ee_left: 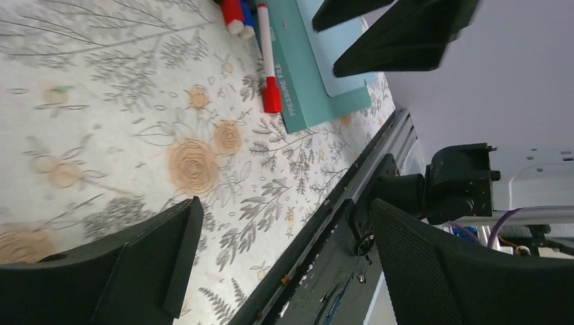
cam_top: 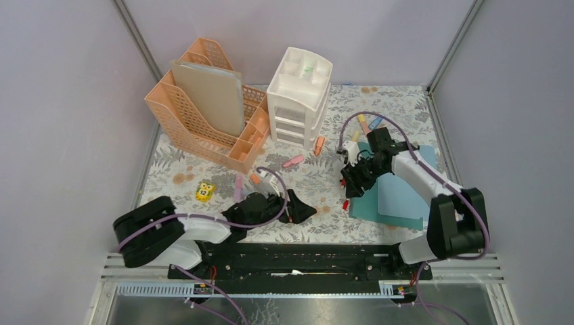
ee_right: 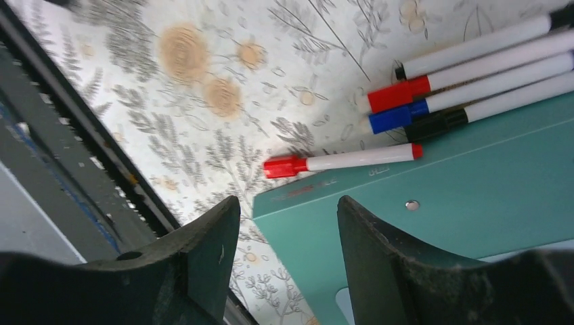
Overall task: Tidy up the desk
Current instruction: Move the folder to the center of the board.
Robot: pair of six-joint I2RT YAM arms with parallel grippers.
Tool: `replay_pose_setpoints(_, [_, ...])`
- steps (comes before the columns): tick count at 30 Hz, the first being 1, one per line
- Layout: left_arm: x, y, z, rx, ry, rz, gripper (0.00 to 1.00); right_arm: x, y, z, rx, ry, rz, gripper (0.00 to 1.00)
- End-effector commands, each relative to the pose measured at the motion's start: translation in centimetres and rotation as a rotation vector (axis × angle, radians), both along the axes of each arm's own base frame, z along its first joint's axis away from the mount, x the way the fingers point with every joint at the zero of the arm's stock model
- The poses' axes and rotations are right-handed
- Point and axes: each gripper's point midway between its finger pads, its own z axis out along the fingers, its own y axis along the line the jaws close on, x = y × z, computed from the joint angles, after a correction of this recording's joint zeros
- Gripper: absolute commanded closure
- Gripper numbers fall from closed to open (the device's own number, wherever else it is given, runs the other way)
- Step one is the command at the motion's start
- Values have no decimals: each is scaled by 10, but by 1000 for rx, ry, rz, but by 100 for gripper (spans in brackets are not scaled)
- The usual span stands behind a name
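Observation:
The desk [cam_top: 318,179] has a pale cloth with grey ferns and orange flowers, and a black rail [cam_top: 291,252] runs along its near edge. My left gripper [cam_top: 304,208] lies low over the front middle of the cloth, open and empty; in the left wrist view [ee_left: 284,230] it is open over the cloth and the rail. My right gripper [cam_top: 350,183] is open and empty above the near left corner of a teal file folder [cam_top: 396,196]. In the right wrist view [ee_right: 288,230] its fingers straddle that corner of the folder [ee_right: 447,210]. A red-capped marker [ee_right: 338,161] lies along the folder's edge.
Several more markers [ee_right: 474,81] lie beside the folder. A peach file rack [cam_top: 203,112] and a white drawer unit [cam_top: 298,95] stand at the back. A yellow cube [cam_top: 205,191] and loose highlighters [cam_top: 293,161] lie mid-desk, with more highlighters [cam_top: 365,124] at the back right.

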Motion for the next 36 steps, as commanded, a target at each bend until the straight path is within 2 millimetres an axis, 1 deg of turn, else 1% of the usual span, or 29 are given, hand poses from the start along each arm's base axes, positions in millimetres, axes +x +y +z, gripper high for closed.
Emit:
replay_pose_setpoints(1, [1, -44, 39, -116, -65, -45, 1, -3, 9, 53, 136, -104, -5, 38])
replay_pose_setpoints(2, [-1, -51, 37, -110, -61, -55, 1, -1, 4, 56, 138, -121, -27, 38])
replay_pose_setpoints(3, [-2, -58, 34, -102, -55, -67, 1, 5, -5, 58, 136, -149, -64, 38])
replay_pose_setpoints(5, [-4, -72, 29, -94, -43, -84, 1, 14, -32, 57, 128, -158, -172, 38])
replay_pose_setpoints(6, [-6, -77, 26, -88, -36, -92, 1, 21, -55, 55, 120, -156, -264, 38])
replay_pose_setpoints(7, [-7, -83, 23, -85, -30, -98, 1, 24, -68, 53, 116, -149, -316, 38])
replay_pose_setpoints(11, [-8, -103, 11, -72, -3, -116, 1, 30, -108, 42, 105, -113, -474, 38])
replay_pose_setpoints(13, [-8, -111, 7, -66, 1, -129, 1, 35, -130, 42, 101, -110, -553, 38])
replay_pose_setpoints(15, [-9, -115, 6, -63, -4, -135, 1, 46, -145, 40, 101, -95, -592, 38])
replay_pose_setpoints(18, [-7, -114, 5, -48, -16, -132, 1, 76, -157, 39, 102, -81, -596, 38])
replay_pose_setpoints(20, [-7, -110, 7, -27, -36, -134, 1, 98, -166, 38, 102, -79, -597, 38])
replay_pose_setpoints(22, [0, -100, 7, 27, -73, -89, 1, 123, -175, 40, 100, -96, -595, 38])
replay_pose_setpoints(24, [5, -87, 12, 79, -118, -52, 1, 140, -182, 41, 100, -107, -595, 38])
replay_pose_setpoints(26, [11, -74, 22, 120, -166, -13, 1, 151, -186, 41, 99, -117, -593, 38])
replay_pose_setpoints(30, [19, -48, 41, 188, -250, 47, 1, 163, -191, 42, 98, -128, -593, 38])
replay_pose_setpoints(32, [22, -34, 50, 207, -292, 78, 1, 175, -195, 45, 97, -146, -592, 38])
replay_pose_setpoints(33, [23, -28, 54, 212, -308, 90, 1, 180, -197, 42, 97, -145, -592, 38])
replay_pose_setpoints(34, [23, -21, 59, 208, -321, 103, 1, 214, -236, 44, -56, -300, -635, 25])
replay_pose_setpoints(35, [23, -15, 61, 212, -332, 114, 1, 187, -258, 28, -321, -404, 25, 3])
replay_pose_setpoints(36, [24, -8, 66, 207, -344, 132, 1, 188, -259, 28, -334, -405, 99, 1])
